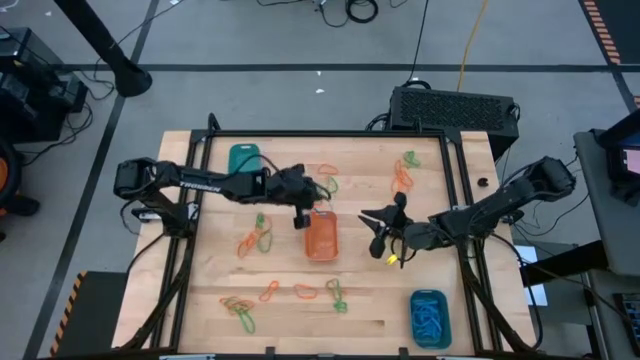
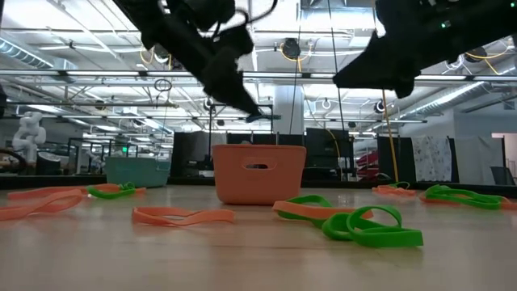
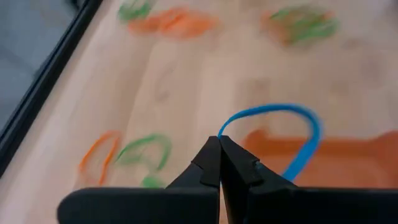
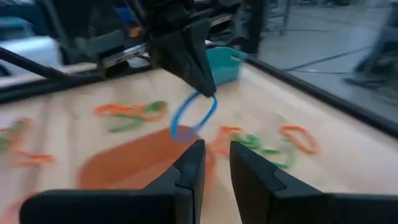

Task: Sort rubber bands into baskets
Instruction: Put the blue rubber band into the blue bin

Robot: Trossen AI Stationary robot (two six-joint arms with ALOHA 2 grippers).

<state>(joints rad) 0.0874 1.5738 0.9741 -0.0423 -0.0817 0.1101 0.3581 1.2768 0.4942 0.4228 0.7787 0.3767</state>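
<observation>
The left gripper (image 3: 219, 144) hangs above the orange basket (image 1: 321, 237), jaws pinched on a blue rubber band (image 3: 297, 134). The right gripper (image 4: 214, 155) faces it just beside, jaws slightly apart and empty.

Counter (image 1: 300, 310): light wood planks with visible grain, smooth, slight sheen in the low view. Frame around the counter (image 1: 330, 133): black metal bars, matt. Orange basket (image 2: 258, 171): moulded plastic, smooth, semi-matt walls. Teal basket (image 1: 244, 158): the same smooth plastic look. Rubber bands (image 2: 367, 225): flat elastic strips, smooth, faintly glossy. Blue band (image 3: 292, 134): the same finish. Left hand (image 3: 220, 163): dark matt plastic fingers. Right hand (image 4: 215, 165): likewise dark, matt.
</observation>
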